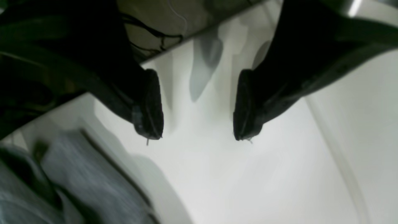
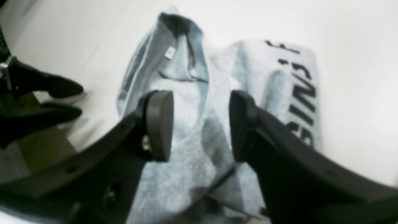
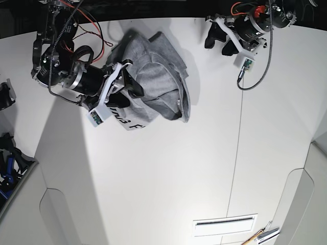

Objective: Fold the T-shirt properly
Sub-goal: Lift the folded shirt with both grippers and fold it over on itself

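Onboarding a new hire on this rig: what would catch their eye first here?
First, the T-shirt: a crumpled grey heap near the table's far edge, black lettering showing along its near side. The right pincer hangs open just above it, fingers apart over the grey fabric. The left pincer is off at the far corner, open over bare white table, holding nothing.

This looks like a robotics lab or test bench. A broad plain white table (image 3: pixel 168 168) fills the base view, with two arms mounted at its far edge, exposed red and black wiring (image 3: pixel 84 28) around their bases, and a small green circuit board (image 3: pixel 247 63) fixed to each gripper.
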Controlling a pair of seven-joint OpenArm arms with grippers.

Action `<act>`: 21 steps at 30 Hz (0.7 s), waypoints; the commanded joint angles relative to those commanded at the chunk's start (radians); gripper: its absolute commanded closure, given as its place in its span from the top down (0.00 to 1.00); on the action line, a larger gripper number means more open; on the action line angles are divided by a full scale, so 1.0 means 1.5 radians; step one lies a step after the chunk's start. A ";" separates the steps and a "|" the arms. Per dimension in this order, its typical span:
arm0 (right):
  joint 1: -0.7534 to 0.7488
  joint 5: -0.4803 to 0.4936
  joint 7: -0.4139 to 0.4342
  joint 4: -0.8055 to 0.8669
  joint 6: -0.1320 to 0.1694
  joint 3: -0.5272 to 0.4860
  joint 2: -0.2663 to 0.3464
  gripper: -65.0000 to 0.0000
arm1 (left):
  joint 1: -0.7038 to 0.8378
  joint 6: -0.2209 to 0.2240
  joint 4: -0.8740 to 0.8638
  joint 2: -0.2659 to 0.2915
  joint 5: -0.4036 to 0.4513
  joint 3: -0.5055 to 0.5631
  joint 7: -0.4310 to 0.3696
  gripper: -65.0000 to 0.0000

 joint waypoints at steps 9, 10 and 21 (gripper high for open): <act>-0.004 0.075 0.027 -0.122 0.003 -0.092 -0.001 0.44 | -0.047 0.042 -0.059 0.002 0.056 0.104 -0.032 0.60; -0.003 0.075 0.027 -0.122 0.003 -0.113 -0.001 0.44 | -0.058 0.042 -0.077 0.002 0.056 0.107 -0.032 0.60; -0.003 0.069 0.027 -0.121 0.003 -0.244 -0.038 0.44 | -0.109 0.042 -0.166 0.003 0.062 0.090 -0.032 0.56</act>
